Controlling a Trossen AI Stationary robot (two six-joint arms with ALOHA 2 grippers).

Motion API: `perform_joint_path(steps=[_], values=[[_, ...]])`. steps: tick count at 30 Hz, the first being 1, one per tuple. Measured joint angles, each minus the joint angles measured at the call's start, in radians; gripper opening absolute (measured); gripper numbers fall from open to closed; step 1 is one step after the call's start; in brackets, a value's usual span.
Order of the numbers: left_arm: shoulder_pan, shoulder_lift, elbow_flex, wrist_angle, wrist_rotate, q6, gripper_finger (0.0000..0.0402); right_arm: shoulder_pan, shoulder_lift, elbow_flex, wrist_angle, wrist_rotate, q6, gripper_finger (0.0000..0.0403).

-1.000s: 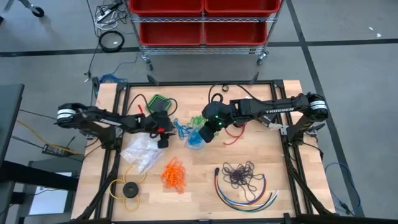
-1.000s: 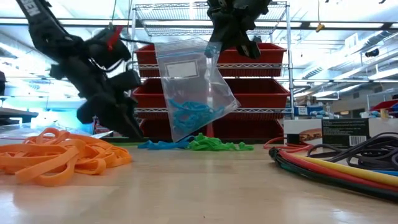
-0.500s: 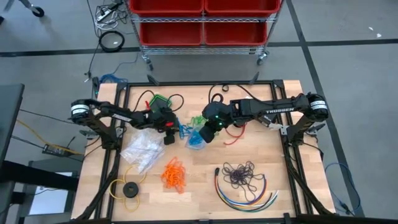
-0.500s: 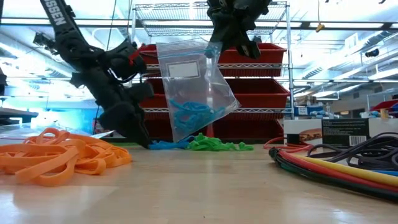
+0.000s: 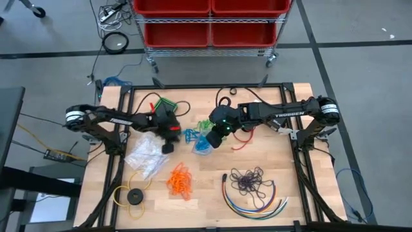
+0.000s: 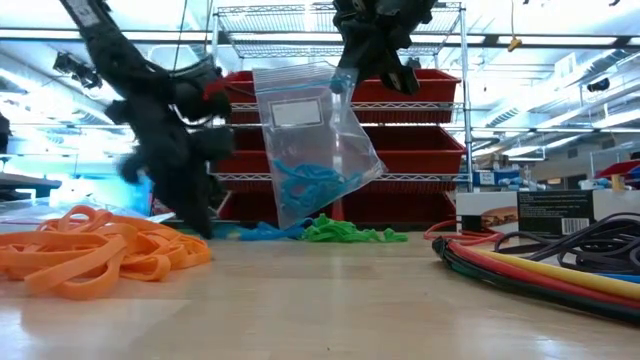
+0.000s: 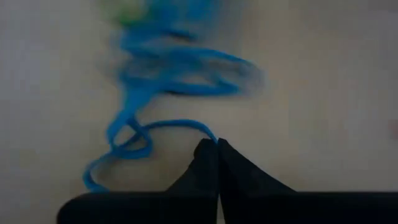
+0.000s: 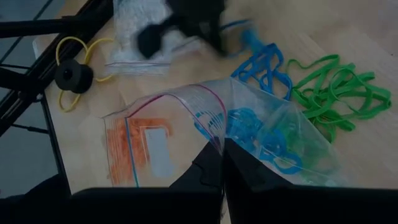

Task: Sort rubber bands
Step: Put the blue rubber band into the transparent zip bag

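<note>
The pale wooden tabletop (image 5: pixel 212 200) has a smooth, matt plank surface. The clear plastic zip bag (image 6: pixel 312 140) is thin, glossy and creased. The thin blue, green, orange and dark purple rubber bands (image 5: pixel 179 180) look matt and elastic. Both black end effectors (image 8: pixel 221 163) appear matt, hard plastic.

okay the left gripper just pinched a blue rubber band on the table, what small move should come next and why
Probably lift the left gripper and carry its blue rubber band toward the clear bag. Its fingers are shut on that band, and the right gripper, also shut, holds the bag up off the table with blue bands already inside.
</note>
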Motion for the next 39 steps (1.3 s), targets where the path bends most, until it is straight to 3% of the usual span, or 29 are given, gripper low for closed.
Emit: perform_joint_path(steps=[3, 11, 16, 27, 31, 39], values=[[-0.013, -0.103, 0.006, 0.006, 0.138, -0.010, 0.0002, 0.000, 0.000, 0.000, -0.001, 0.000, 0.000, 0.0000], [-0.015, -0.339, 0.007, 0.087, 0.265, -0.046, 0.0001, 0.002, 0.000, 0.000, 0.002, 0.000, 0.001, 0.0000], [-0.015, -0.411, 0.007, 0.247, 0.360, -0.143, 0.0001, 0.003, 0.000, 0.000, 0.003, 0.000, 0.000, 0.0000], [-0.108, -0.351, 0.010, 0.708, 0.396, -0.364, 0.0000, 0.002, 0.000, 0.000, 0.008, 0.000, 0.001, 0.0000], [-0.156, -0.297, 0.011, 0.791, 0.396, -0.378, 0.0000, 0.002, 0.000, 0.000, 0.009, 0.000, 0.003, 0.0000], [-0.241, -0.130, 0.115, 0.802, 0.359, -0.370, 0.0000, 0.002, 0.000, 0.000, 0.018, 0.000, 0.003, 0.0000]])
